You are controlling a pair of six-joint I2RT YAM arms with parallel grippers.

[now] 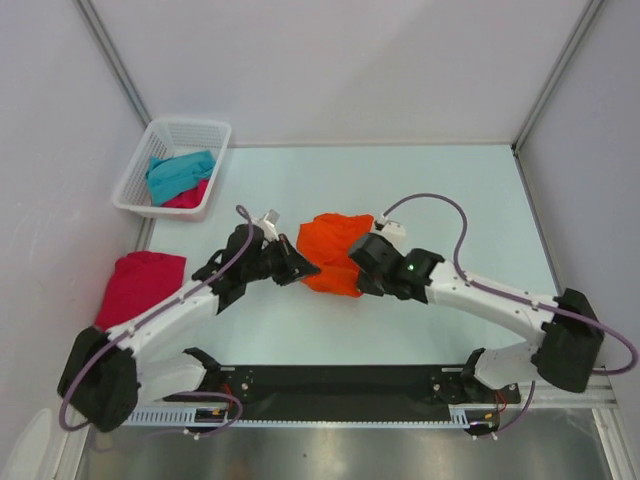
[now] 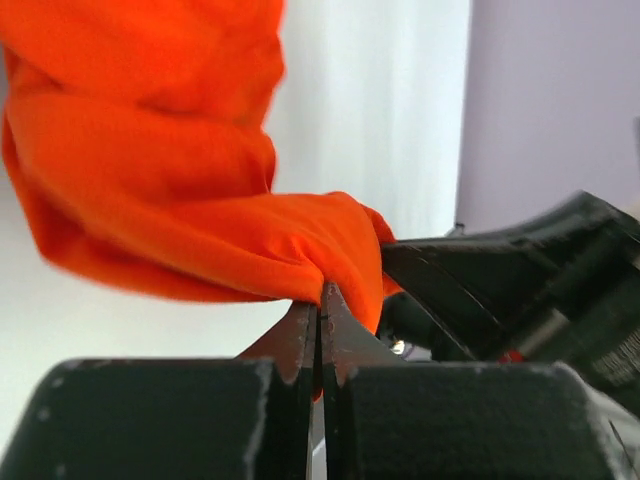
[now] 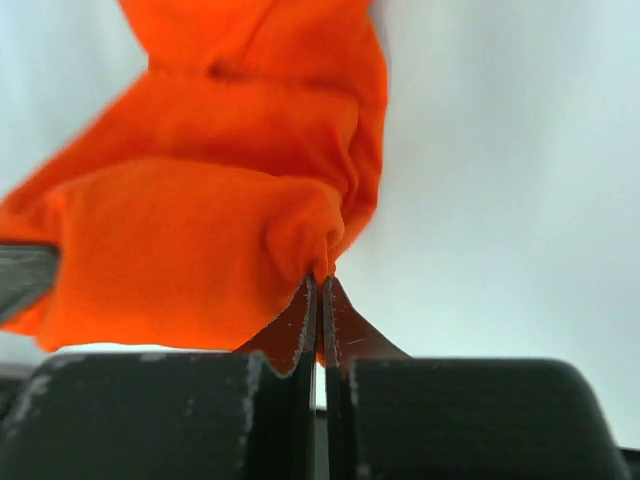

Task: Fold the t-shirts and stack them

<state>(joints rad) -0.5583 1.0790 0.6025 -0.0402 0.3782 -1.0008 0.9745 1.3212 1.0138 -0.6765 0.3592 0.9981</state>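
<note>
A bright orange t-shirt (image 1: 332,252) hangs bunched between my two arms above the middle of the table. My left gripper (image 1: 303,268) is shut on its left edge; the wrist view shows the jaws pressed together pinching orange cloth (image 2: 200,200) at the left gripper (image 2: 320,290) tips. On the shirt's right side my right gripper (image 1: 362,258) is shut too, and its wrist view shows the right gripper (image 3: 320,280) biting a fold of the orange cloth (image 3: 200,220). A crimson t-shirt (image 1: 140,285) lies folded at the table's left edge.
A white lattice basket (image 1: 172,166) stands at the back left with a teal t-shirt (image 1: 178,172) and a pink t-shirt (image 1: 190,195) inside. Walls and metal posts enclose the table on three sides. The arm bases and a black rail (image 1: 340,385) run along the near edge.
</note>
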